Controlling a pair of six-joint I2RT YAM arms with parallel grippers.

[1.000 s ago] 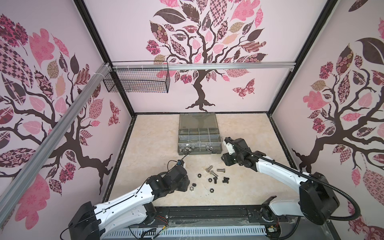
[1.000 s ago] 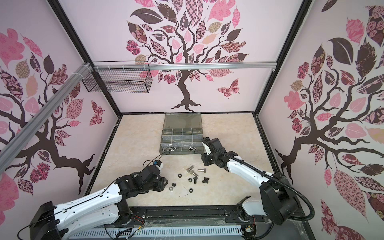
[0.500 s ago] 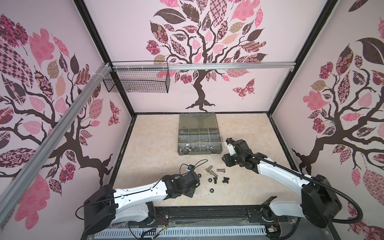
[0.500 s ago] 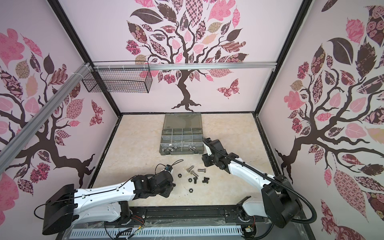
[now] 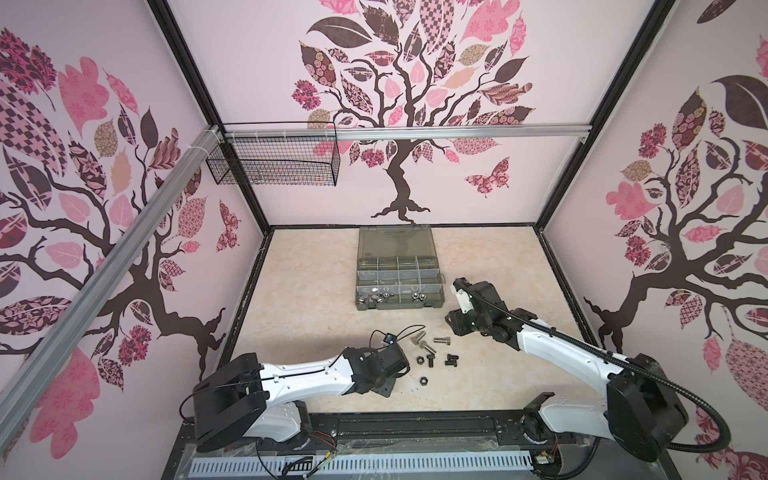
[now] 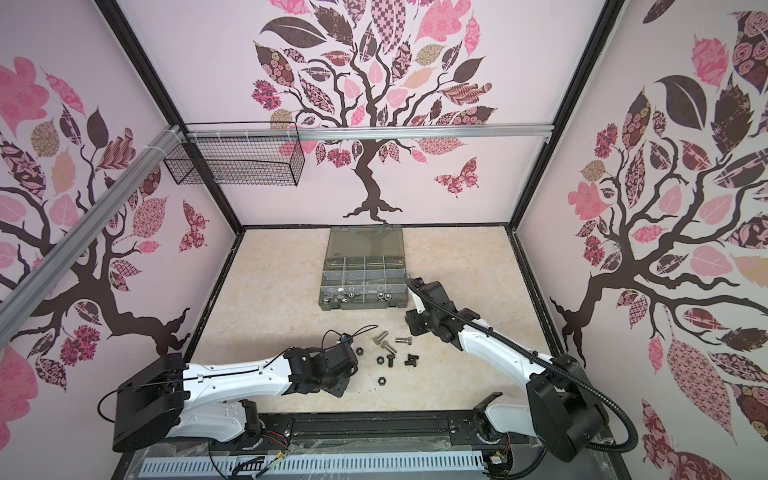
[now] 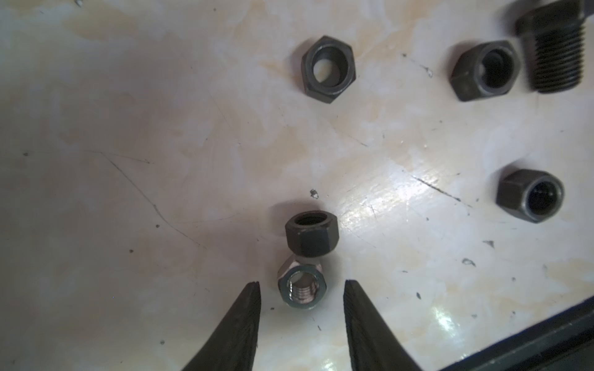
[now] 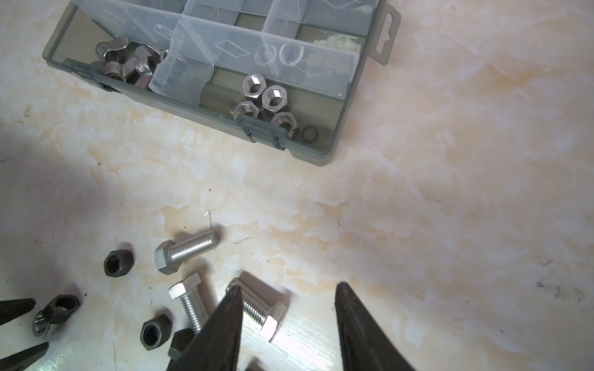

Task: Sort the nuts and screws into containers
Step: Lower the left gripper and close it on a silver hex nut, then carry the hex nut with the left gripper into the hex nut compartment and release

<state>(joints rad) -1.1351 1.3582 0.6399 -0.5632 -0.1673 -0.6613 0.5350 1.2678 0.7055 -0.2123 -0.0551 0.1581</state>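
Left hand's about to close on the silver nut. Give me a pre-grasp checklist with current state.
1. Left hand open and empty: ok.
2. Silver nut centred between its fingertips: ok, gaps on both sides.
3. Silver nut free of neighbours: not ok, a black nut leans against it.
4. Fingertips low enough over the table: cannot tell.
5. Right hand out of the way: ok. It is open, empty, above the silver screws and apart from the left hand.
6. Drop spot open: ok. The organiser case is open, and its corner compartment holds silver hex nuts.
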